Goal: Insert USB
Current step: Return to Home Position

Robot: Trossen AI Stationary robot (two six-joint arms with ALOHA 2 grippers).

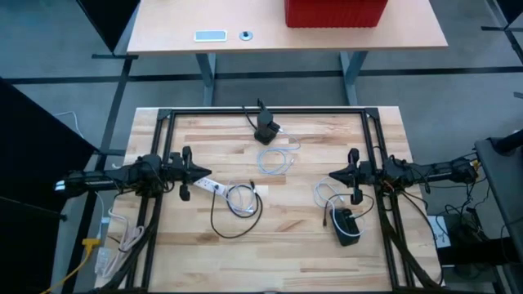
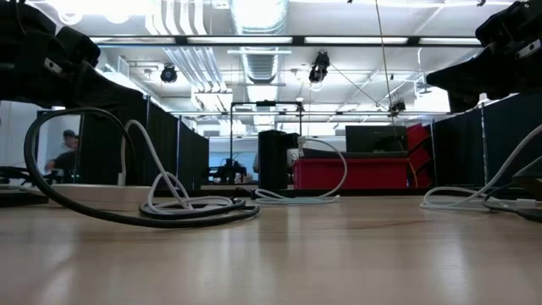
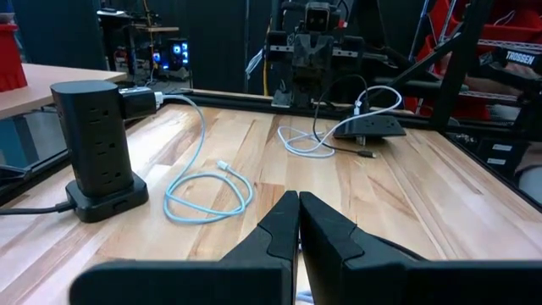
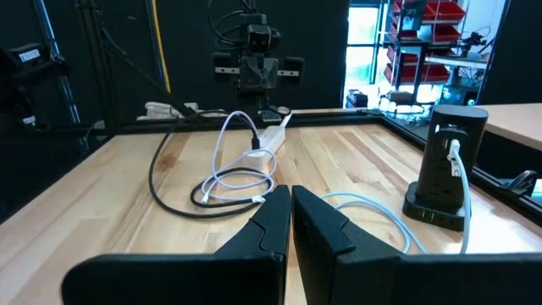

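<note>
Both my arms out level, facing each other across the middle.
My left gripper (image 1: pixel 202 169) and my right gripper (image 1: pixel 335 173) point inward, well apart, wrists straight, jaws pressed together on each.

- Left gripper (image 3: pixel 298 200): fingers pressed together, nothing between them.
- Black outlet tower (image 3: pixel 96 144): upright, ahead and off to one side; light blue cable (image 3: pixel 204 135) runs from it into a loop just ahead of the fingertips.
- White cable (image 3: pixel 305 149), flat black power strip (image 3: pixel 370 127): farther ahead, before the right arm (image 3: pixel 309 47).

From above, the black outlet tower (image 1: pixel 264 128) is too small for me to read its sockets; the red bin (image 1: pixel 335 12) is cropped at the edge.
</note>
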